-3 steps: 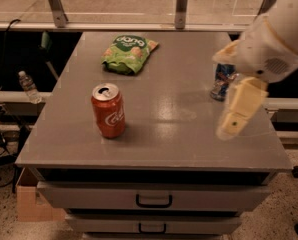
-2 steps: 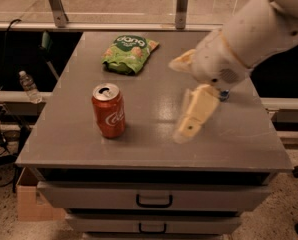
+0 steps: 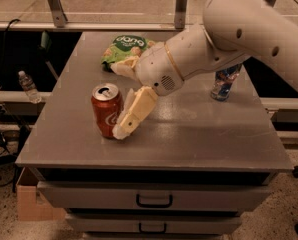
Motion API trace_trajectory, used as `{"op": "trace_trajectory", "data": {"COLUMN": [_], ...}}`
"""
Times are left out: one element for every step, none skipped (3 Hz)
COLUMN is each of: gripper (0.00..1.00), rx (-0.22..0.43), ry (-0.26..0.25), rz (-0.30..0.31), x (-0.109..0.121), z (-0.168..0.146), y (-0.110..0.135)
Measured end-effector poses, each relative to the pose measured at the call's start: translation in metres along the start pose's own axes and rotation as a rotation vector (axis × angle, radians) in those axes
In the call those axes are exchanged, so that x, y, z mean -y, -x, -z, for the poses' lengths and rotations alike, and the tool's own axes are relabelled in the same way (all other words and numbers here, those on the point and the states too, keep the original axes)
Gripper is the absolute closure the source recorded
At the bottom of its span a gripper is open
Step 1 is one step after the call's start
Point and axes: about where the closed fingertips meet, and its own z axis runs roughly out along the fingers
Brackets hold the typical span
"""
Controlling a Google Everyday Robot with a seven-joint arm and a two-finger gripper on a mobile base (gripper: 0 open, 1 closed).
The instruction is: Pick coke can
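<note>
Reaching in from the upper right on a white arm [image 3: 229, 39], with the tool [image 3: 120, 99] right at the coke can [image 3: 106, 109]. Holds its fingers [image 3: 134, 111] spread wide, one slanting down the can's right side and seemingly touching it, the other finger [image 3: 123, 68] behind the can, near a green snack bag [image 3: 124, 46]. Stands upright, ungripped, on the left half of the grey surface [image 3: 189, 134]. Shows a blue can [image 3: 224, 81] well apart at right, partly behind the arm.
</note>
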Motion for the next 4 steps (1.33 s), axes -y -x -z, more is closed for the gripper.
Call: {"op": "trace_trajectory", "data": {"gripper": [0.0,0.15,0.39,0.62], "rx": [0.138,0.231,0.287,0.325], "ry": [0.045,0.051,0.049,0.038], "rz": [-0.03,-0.06,-0.074,-0.077], "x": [0.008,0.015,0.019,0.024], "z": [-0.029,-0.041,-0.042,-0.032], "y": [0.009,0.005,-0.006,-0.008]}}
